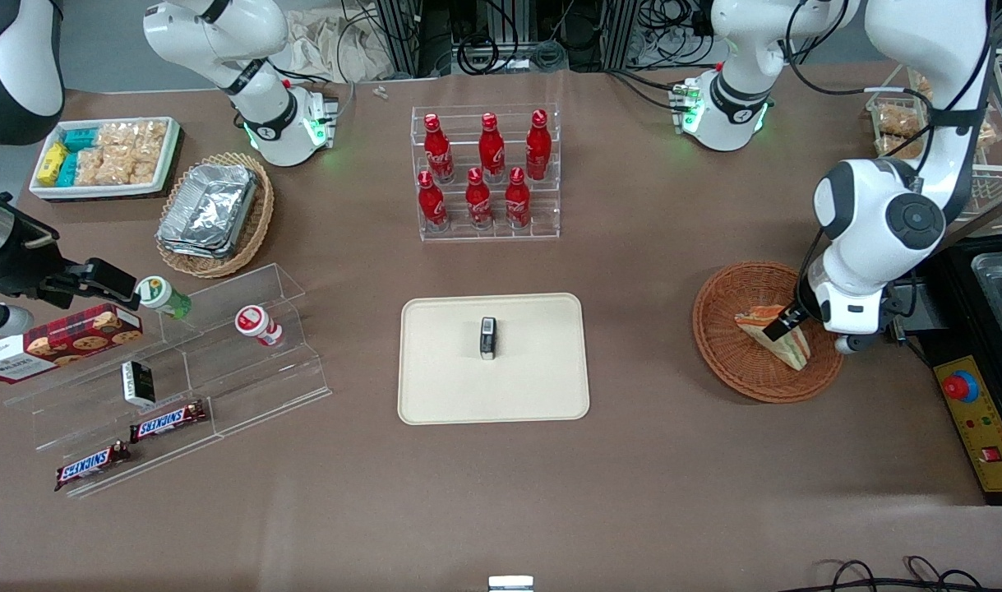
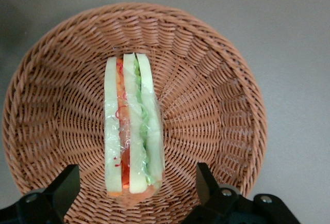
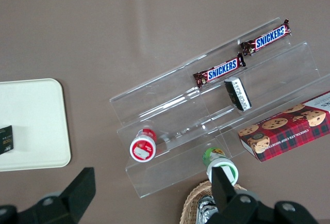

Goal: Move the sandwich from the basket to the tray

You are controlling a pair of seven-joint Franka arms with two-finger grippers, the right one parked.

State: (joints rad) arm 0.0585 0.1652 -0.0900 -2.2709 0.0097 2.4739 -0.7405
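The clear-wrapped sandwich (image 1: 773, 333) (image 2: 132, 126) lies in the round reddish-brown wicker basket (image 1: 727, 345) (image 2: 206, 95) toward the working arm's end of the table. My gripper (image 1: 784, 325) (image 2: 135, 185) hovers just above the basket, open. Its two black fingers (image 2: 64, 188) straddle the wide end of the sandwich with a gap on each side and touch nothing. The cream tray (image 1: 435, 386) (image 3: 31, 126) lies flat at the table's middle with a small dark packet (image 1: 488, 338) on it.
A clear rack of red bottles (image 1: 486, 173) stands farther from the front camera than the tray. Toward the parked arm's end are an acrylic step shelf (image 1: 221, 362) with snacks, a tan basket of foil containers (image 1: 213, 214) and a white snack tray (image 1: 102, 156). A control box (image 1: 977, 427) lies beside the basket.
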